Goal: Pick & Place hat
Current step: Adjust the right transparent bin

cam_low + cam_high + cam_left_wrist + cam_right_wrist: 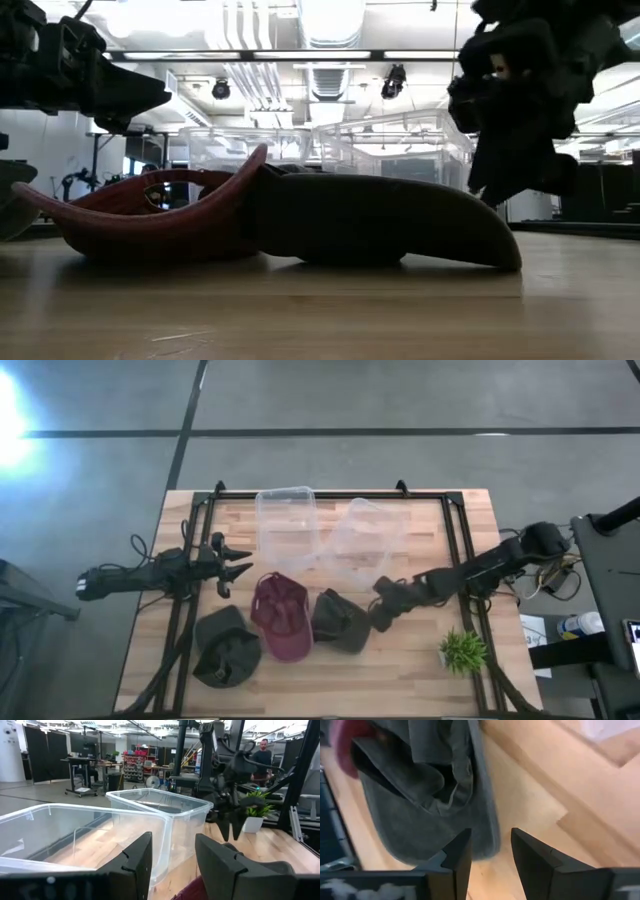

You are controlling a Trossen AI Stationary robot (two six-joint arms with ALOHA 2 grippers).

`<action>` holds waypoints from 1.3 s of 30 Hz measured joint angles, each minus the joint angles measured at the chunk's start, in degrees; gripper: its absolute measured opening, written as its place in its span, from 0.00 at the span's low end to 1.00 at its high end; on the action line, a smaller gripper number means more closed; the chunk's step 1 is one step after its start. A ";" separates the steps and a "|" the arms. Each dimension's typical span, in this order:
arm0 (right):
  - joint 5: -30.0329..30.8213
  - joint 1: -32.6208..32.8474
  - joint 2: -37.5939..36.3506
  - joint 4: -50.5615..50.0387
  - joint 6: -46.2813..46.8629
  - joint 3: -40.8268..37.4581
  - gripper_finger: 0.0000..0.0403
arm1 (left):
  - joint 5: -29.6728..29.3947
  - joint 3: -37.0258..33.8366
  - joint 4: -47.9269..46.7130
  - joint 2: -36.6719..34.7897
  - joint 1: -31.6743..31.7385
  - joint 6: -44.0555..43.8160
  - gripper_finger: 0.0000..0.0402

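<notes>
Three caps lie on the wooden table: a dark olive one [225, 647], a maroon one [282, 617] [150, 225] and a dark grey one [340, 621] [380, 222] [420, 795], side by side. My right gripper [379, 622] [508, 185] [491, 857] is open and hovers just above the table at the right edge of the dark grey cap, fingers pointing down at it. My left gripper [244, 563] [172, 857] [130, 100] is open and held above the table left of the clear bins, pointing toward the table's right.
Two clear plastic bins [287, 518] [362, 542] [150, 815] stand at the far middle of the table, the right one turned askew. A small potted plant [462, 650] [257, 807] sits near the right front corner. A person [262, 752] stands in the room beyond.
</notes>
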 joint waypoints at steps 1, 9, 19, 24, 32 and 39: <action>0.87 0.92 0.63 -1.10 0.50 0.48 0.35 | 0.00 0.00 0.01 0.00 0.00 -0.39 0.36; 10.94 6.55 -2.45 -4.81 11.80 3.17 0.47 | 0.03 0.00 0.09 0.00 0.00 -4.37 0.36; 24.09 11.60 0.89 -34.70 -0.42 28.41 0.43 | 0.11 0.00 0.23 0.00 0.00 -5.15 0.36; 25.16 6.14 6.55 -35.38 -8.78 34.49 0.43 | 0.12 0.00 0.27 0.00 0.00 -5.16 0.36; 20.82 -0.45 17.31 -38.04 -15.05 42.60 0.42 | 0.13 0.00 0.25 0.00 0.00 -5.19 0.36; 28.32 -1.17 18.18 -52.64 -3.41 42.69 0.42 | 0.15 0.00 0.27 0.02 0.00 -5.22 0.36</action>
